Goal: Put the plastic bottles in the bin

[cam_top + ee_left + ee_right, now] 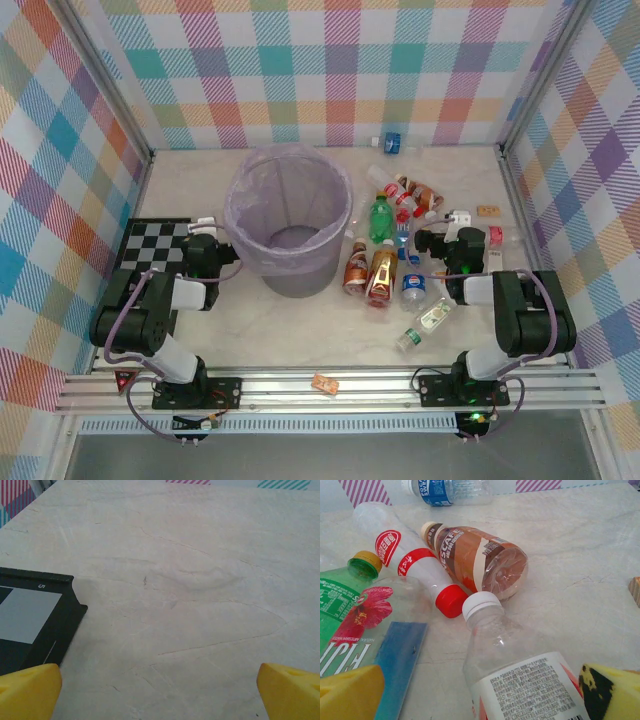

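The bin [246, 178], grey with a pale lilac liner, stands mid-table. Several plastic bottles lie to its right: a green one [381, 218], two amber ones [381, 276], a blue-labelled one [412, 288] and a clear one [428, 325]. My right gripper [458, 226] is open and low over this cluster. In the right wrist view a clear white-capped bottle [520, 670] lies between the yellow fingertips [350, 690] of the right gripper [480, 695], untouched. Beyond it lie a brown coffee bottle [480, 560] and a white red-capped bottle [415, 560]. My left gripper [206, 226] [160, 695] is open over bare table.
A black checkerboard plate [150, 245] [30, 620] lies left of the left gripper. Small tan blocks sit at the right [488, 211] and on the front rail [325, 383]. One more bottle [390, 143] rests against the back wall. Plaid walls enclose three sides.
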You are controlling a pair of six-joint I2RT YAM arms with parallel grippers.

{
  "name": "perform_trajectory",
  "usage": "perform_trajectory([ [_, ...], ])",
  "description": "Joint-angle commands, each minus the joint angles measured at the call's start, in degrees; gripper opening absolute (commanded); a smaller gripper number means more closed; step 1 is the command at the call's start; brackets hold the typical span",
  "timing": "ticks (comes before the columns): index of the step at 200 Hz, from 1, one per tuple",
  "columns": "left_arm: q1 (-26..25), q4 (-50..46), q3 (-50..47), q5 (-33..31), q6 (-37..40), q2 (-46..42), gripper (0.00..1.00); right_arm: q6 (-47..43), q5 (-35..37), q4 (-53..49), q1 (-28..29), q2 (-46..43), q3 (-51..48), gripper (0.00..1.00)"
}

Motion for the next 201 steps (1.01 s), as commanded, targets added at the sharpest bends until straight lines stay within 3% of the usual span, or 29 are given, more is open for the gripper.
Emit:
perform_trajectory([
  [1,-0.06,1.81,0.24,0.66,-0.18,0.01,1.00,-0.68,-0.85,0.79,-0.20,-0.12,0.14,0.99],
  [157,0.16,2.30,-0.16,0.24,-0.43,-0.51,0.99,-0.64,-0.85,0.68,-0.19,-0.18,0.35,0.99],
  [201,0.37,-11.34,1.65,-6.39,-3.21,-12.39,1.00,0.38,0.22,-23.48,-0.17,-11.41,8.66,1.00],
])
